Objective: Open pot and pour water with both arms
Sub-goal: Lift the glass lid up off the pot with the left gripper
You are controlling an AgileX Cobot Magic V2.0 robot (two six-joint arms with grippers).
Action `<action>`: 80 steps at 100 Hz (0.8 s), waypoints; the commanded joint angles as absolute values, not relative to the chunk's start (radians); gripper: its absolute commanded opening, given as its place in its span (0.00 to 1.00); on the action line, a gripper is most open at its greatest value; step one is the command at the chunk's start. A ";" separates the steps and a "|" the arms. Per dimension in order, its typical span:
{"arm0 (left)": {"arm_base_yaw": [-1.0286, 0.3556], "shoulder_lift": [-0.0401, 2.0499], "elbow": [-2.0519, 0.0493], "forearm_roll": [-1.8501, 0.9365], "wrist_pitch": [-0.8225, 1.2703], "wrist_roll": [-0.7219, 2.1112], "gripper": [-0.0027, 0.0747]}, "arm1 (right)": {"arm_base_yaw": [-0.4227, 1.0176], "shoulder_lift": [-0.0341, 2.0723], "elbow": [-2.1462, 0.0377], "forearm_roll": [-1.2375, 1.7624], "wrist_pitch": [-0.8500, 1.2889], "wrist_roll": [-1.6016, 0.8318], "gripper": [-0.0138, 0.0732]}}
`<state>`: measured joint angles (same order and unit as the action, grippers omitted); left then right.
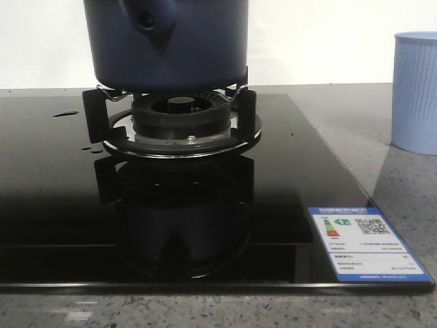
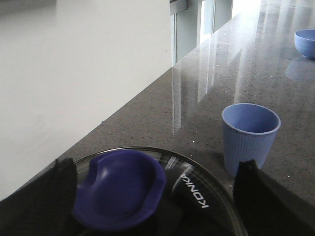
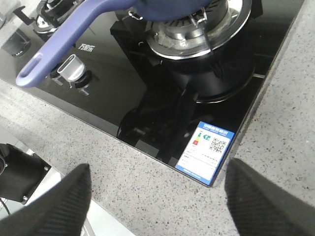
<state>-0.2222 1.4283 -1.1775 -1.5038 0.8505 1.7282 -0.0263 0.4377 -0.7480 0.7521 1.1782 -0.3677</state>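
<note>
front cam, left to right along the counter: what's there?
Water drops on the black glass → burner with the pot sitting on its supports → energy label sticker at the hob's corner → pale blue ribbed cup on the grey counter.

We see the pot [image 1: 167, 44] sitting on the burner grate [image 1: 171, 109], which stands on the hob [image 1: 61, 205] toward its back. Its handle [image 3: 64, 37] reaches out from the pot over the hob's knobs [image 3: 71, 69], toward the front edge of the counter [image 3: 147, 196]. A label [image 1: 369, 244] lies on the hob's near right corner. To the right of the hob, on the counter, stands a ribbed cup [image 1: 415, 92], level with the pot. In the left wrist view we find a lid [image 2: 197, 196] just beside that cup, its knob [image 2: 120, 189] on top, and a bowl [image 2: 305, 43] on the counter well beyond the cup.
</note>
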 commanded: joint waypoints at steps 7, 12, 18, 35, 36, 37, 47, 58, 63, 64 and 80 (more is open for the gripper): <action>-0.230 1.437 -1.216 -1.609 0.846 1.753 0.81 | -0.026 0.458 -0.780 0.803 1.139 -0.386 0.74; -0.230 1.454 -1.216 -1.625 0.848 1.762 0.81 | -0.026 0.458 -0.780 0.803 1.135 -0.386 0.74; -0.230 1.470 -1.216 -1.636 0.848 1.780 0.81 | -0.026 0.458 -0.780 0.803 1.132 -0.386 0.74; -0.230 1.497 -1.216 -1.671 0.850 1.806 0.81 | -0.026 0.458 -0.780 0.803 1.129 -0.386 0.74; -0.230 1.500 -1.216 -1.675 0.853 1.808 0.81 | -0.026 0.458 -0.780 0.803 1.126 -0.386 0.74; -0.230 1.501 -1.216 -1.675 0.853 1.812 0.81 | -0.026 0.458 -0.780 0.803 1.126 -0.386 0.74; -0.230 1.522 -1.216 -1.689 0.874 1.822 0.81 | -0.026 0.458 -0.780 0.803 1.124 -0.386 0.74; -0.230 1.542 -1.216 -1.718 0.881 1.828 0.81 | -0.026 0.458 -0.780 0.803 1.124 -0.386 0.74; -0.230 1.549 -1.216 -1.733 0.877 1.839 0.81 | -0.026 0.458 -0.780 0.803 1.124 -0.386 0.74; -0.230 1.551 -1.216 -1.738 0.877 1.841 0.81 | -0.026 0.458 -0.780 0.803 1.124 -0.386 0.74; -0.232 1.568 -1.216 -1.770 0.883 1.852 0.81 | -0.026 0.458 -0.780 0.803 1.117 -0.386 0.74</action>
